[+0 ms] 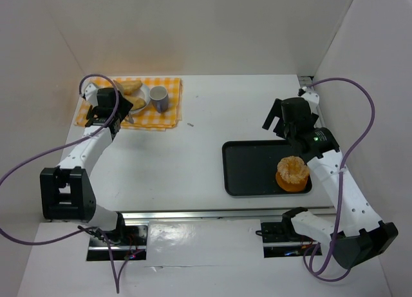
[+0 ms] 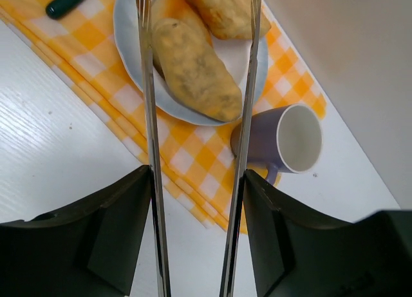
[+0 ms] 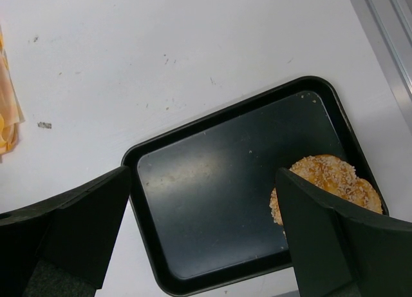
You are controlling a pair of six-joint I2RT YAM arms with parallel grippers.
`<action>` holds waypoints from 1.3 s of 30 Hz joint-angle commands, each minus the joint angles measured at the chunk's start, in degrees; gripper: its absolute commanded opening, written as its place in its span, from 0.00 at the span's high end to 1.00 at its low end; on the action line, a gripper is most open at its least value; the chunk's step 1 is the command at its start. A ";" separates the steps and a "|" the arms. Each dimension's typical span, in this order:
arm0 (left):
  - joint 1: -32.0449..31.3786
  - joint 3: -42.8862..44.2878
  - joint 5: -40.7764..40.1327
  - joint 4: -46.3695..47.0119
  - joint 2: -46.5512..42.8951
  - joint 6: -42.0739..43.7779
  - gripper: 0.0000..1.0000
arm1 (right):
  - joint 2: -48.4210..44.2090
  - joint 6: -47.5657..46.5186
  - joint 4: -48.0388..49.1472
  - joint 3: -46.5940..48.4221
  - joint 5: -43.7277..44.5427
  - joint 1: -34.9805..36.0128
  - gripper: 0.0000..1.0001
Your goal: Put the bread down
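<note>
This looks like the letting-go step. The left gripper [image 2: 198, 7] hangs over the white plate [image 2: 127, 39] on the checked cloth [image 2: 193, 155] at the far left of the worktop [image 2: 64, 181]. The thin metal arms of the tongs it holds are parted and straddle the nearer roll [image 2: 193, 71]. That roll lies on the plate against a second roll [image 2: 225, 10]. Each arm runs just beside a flank; whether they touch is unclear. The next move calls for a straight lift that does not drag the roll. The right gripper [image 3: 203, 200] hovers spread and empty over the black tray [image 3: 212, 194].
</note>
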 commanded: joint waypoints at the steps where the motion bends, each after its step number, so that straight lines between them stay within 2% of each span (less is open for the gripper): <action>1: -0.38 3.02 -4.92 1.04 -5.67 3.02 0.31 | -0.02 -0.53 2.95 0.37 -0.12 -0.31 0.00; 7: -0.91 4.77 -7.56 -0.71 -10.49 6.97 0.31 | -0.55 -0.53 2.95 -0.15 -0.12 -0.31 0.00; 11: -3.01 6.79 -3.17 -1.93 -12.62 13.03 0.31 | -0.55 -0.53 2.95 -0.68 -0.12 -0.31 0.00; 13: -6.96 9.42 -0.36 -5.17 -12.62 17.60 0.32 | -0.55 -0.53 2.95 -0.68 -0.65 -0.31 0.00; 17: -15.74 10.22 3.43 -9.66 -11.57 20.60 0.34 | -0.55 -0.53 4.09 -1.21 -1.26 -0.31 0.00; 18: -20.11 10.22 4.21 -10.37 -11.56 21.38 0.34 | -0.55 -0.53 4.10 -1.21 -1.87 -0.31 0.00; 22: -30.32 8.21 2.20 -13.28 -8.05 21.39 0.34 | -0.55 -0.53 4.10 -1.21 -1.88 -0.31 0.00; 25: -34.29 4.43 1.06 -11.98 -5.15 19.99 0.34 | -1.07 -0.53 3.49 -1.21 -1.88 -0.31 0.00; 29: -36.76 1.26 -0.08 -7.75 -0.67 20.60 0.34 | -2.30 -0.53 2.34 -1.21 -1.35 -0.31 0.00; 35: -38.70 1.79 -1.14 -8.54 7.49 19.20 0.34 | -3.35 -0.53 1.72 -1.74 -0.30 -0.31 0.00; 38: -38.70 2.40 -1.14 -10.64 9.53 18.67 0.28 | -3.36 -0.53 1.72 -1.74 -0.30 -0.31 0.00; 39: -38.70 3.01 -0.53 -11.51 10.75 18.67 0.19 | -3.36 -0.53 1.72 -1.74 0.23 -0.31 0.00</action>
